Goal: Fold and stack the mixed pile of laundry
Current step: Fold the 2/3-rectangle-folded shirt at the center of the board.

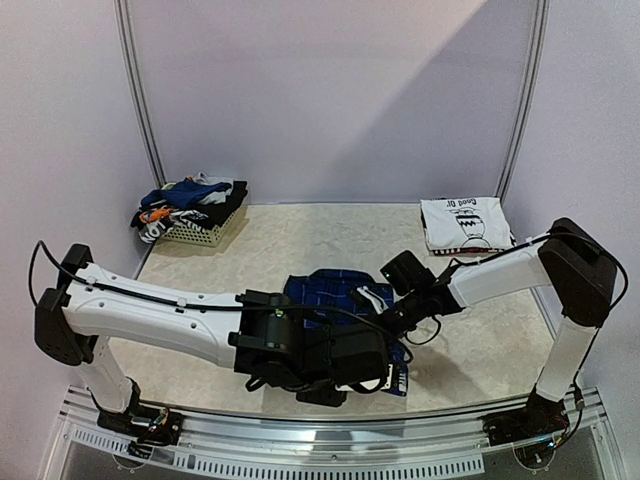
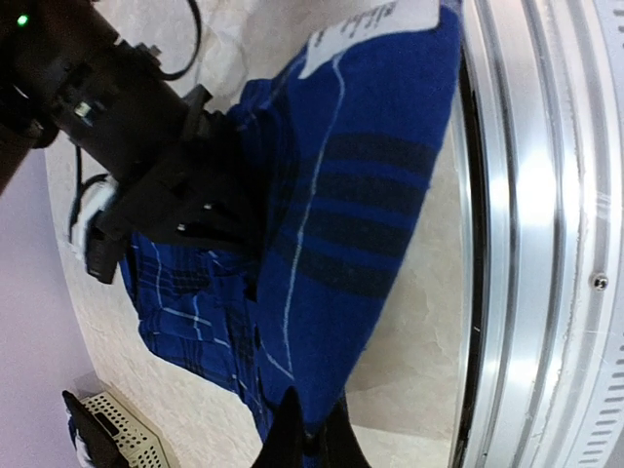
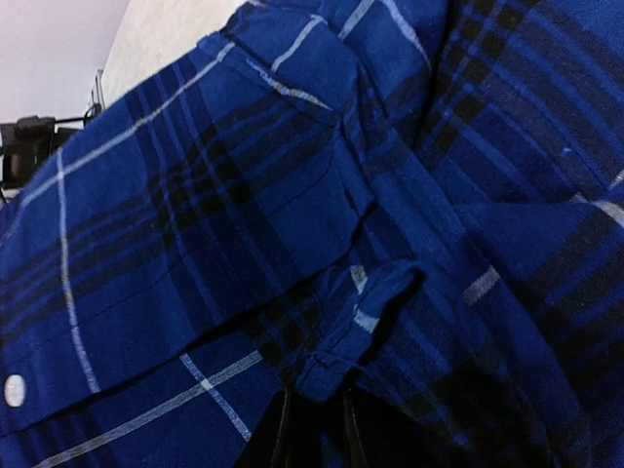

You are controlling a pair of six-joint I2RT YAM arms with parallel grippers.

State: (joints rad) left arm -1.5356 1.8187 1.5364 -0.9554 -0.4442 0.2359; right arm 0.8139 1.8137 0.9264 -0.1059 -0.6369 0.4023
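Plaid shirt lies bunched at the middle of the table's near edge, under both wrists. Left gripper: jaws together on an edge of the shirt. Right gripper: jaws narrow, a tuck of plaid between them, not yet pinched.

Judgement: pinch that tuck, then draw the two holds apart and lift so the cloth hangs flat before any fold, and keep it from sliding off the near edge.

Rest of the pile sits in the basket, far left corner.

Hidden: most of the shirt in the top view, behind the arms; collar and sleeves not traceable.
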